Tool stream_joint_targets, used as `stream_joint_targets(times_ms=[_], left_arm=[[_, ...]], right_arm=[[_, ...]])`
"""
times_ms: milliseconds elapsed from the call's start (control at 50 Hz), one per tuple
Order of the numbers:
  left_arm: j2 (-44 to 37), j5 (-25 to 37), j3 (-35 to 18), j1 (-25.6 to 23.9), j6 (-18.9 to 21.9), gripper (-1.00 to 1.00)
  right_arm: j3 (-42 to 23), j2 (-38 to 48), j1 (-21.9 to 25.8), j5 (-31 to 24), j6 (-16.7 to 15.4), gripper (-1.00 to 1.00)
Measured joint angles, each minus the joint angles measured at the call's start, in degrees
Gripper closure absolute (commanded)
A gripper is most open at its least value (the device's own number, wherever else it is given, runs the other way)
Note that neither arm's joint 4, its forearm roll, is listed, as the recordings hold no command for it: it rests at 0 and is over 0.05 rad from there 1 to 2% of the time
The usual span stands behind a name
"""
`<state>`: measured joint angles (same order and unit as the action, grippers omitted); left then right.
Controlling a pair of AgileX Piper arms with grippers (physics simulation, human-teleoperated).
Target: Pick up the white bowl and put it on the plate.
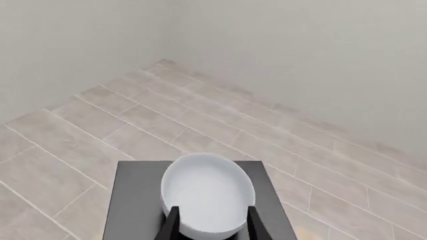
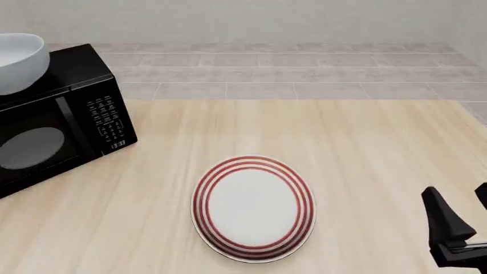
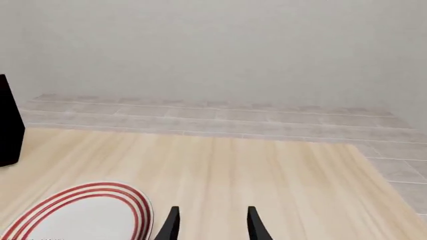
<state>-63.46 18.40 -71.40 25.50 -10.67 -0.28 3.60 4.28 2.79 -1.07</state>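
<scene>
The white bowl (image 2: 18, 61) stands on top of a black microwave at the far left; the front view's left edge cuts it off. In the left wrist view the bowl (image 1: 208, 192) lies just ahead of my left gripper (image 1: 213, 227), which is open, its two fingertips in front of the bowl's near side. The left gripper is out of the front view. The plate (image 2: 254, 206) with red rings lies flat mid-table, empty; its edge shows in the right wrist view (image 3: 73, 215). My right gripper (image 2: 462, 214) is open and empty, right of the plate; it also shows in its wrist view (image 3: 212, 225).
The black microwave (image 2: 61, 131) stands on the table's left side, door and keypad facing the arms; its top (image 1: 137, 200) carries the bowl. The wooden table (image 2: 365, 154) ends at a far edge, with tiled floor and a wall beyond.
</scene>
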Motion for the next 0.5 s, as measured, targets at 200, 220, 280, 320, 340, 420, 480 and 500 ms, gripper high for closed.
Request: stream_joint_targets(times_ms=[200,220,280,320,340,420,480,500], left_arm=[[-6.9,1.55,-5.9,3.88,0.59,-1.0],[-7.47,1.65,-6.35,4.23,0.61,-1.0],[-9.07,1.97,-7.66,5.3,0.64,-1.0],[-10.09,2.13,-8.43,5.99,0.68,-1.0],[-10.58,2.22,-8.8,6.3,0.71,-1.0],[-12.04,1.72,-9.09,7.35,0.93,-1.0],[-13.05,1.58,-9.4,7.79,1.21,-1.0],[-13.34,1.42,-9.39,7.89,1.35,-1.0]], right_arm=[[0.08,-0.45,0.72,-0.24,0.0,-1.0],[0.09,-0.47,0.77,-0.26,0.0,-1.0],[0.11,-0.56,0.94,-0.32,-0.09,-1.0],[0.12,-0.5,1.06,-0.24,-0.17,-1.0],[0.13,-0.43,1.12,-0.17,-0.2,-1.0],[0.14,-0.23,1.3,0.03,-0.35,-1.0],[0.13,-0.23,1.56,0.0,-0.52,-1.0],[0.12,-0.21,1.64,0.01,-0.58,-1.0]])
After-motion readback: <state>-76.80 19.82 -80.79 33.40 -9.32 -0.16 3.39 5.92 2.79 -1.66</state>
